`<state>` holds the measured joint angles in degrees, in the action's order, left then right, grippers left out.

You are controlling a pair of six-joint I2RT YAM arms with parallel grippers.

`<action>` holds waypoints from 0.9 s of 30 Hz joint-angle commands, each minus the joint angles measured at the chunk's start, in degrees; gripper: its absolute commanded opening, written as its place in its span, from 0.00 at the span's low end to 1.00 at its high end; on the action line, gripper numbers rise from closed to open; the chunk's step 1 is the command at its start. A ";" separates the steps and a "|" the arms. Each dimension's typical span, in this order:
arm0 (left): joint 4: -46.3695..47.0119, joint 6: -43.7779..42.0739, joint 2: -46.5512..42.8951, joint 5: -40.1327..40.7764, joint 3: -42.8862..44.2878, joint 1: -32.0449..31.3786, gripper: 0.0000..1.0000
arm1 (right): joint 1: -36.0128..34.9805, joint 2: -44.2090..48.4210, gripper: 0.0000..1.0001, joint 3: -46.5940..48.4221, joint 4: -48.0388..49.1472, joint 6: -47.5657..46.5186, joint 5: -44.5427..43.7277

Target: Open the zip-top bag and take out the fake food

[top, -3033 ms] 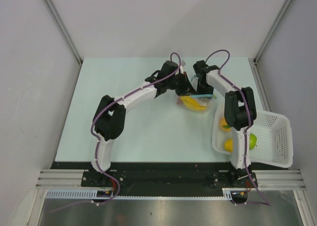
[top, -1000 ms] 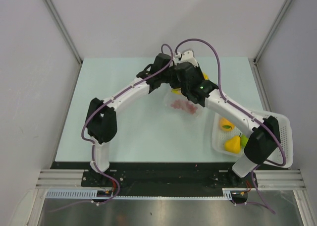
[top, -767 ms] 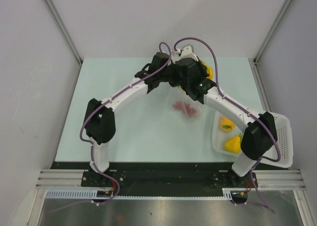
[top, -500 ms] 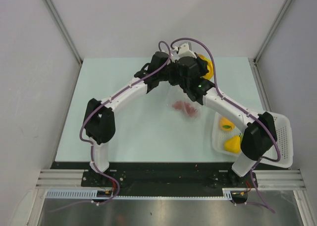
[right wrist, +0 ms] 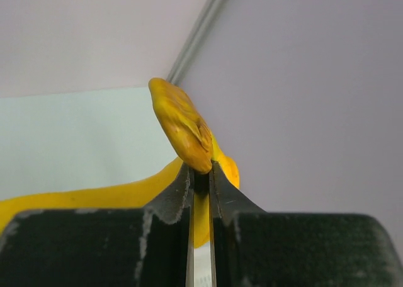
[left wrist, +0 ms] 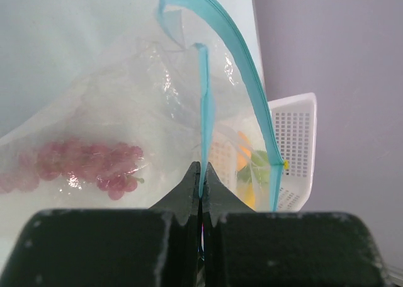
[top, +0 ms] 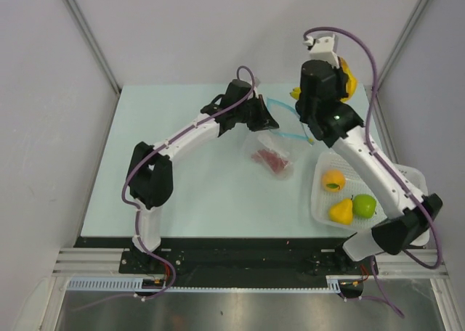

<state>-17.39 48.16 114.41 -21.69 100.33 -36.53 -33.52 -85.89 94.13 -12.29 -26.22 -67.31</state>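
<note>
Here the left arm stretches low across the worktop (top: 211, 193), the left claw (left wrist: 201, 175) pinched shut on the zip-top bag's (top: 280, 153) teal strip (left wrist: 203, 111); red berries (left wrist: 82, 164) lie inside. The right arm is reared high toward the far right corner, the right claw (right wrist: 201, 172) clamped tight on a yellow banana (right wrist: 182, 123), beyond the white basket (top: 415, 182).
</note>
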 commanded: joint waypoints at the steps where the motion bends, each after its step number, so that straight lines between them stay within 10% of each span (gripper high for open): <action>1: -0.98 -2.46 -0.07 0.16 4.08 0.67 0.00 | 1.70 7.21 0.00 4.22 -31.60 27.52 0.23; 5: -0.46 -2.11 0.11 0.25 4.43 0.76 0.00 | 10.45 12.22 0.00 -0.41 -53.48 43.48 16.36; 11: -0.28 -1.93 0.46 0.16 5.13 0.76 0.00 | 20.67 21.54 0.00 -14.84 -59.32 47.22 30.29; 19: 0.07 -2.11 0.03 0.25 4.61 0.76 0.00 | 38.34 21.65 0.00 -16.87 -58.20 43.44 37.94; 27: -0.02 -2.72 -0.15 -0.63 4.87 0.76 0.00 | 40.72 16.11 0.00 -18.63 -56.61 43.18 31.46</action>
<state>-18.48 47.42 115.20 -21.58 102.76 -36.12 6.90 -68.10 75.99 -70.59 17.21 -33.06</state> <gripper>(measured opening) 0.004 0.101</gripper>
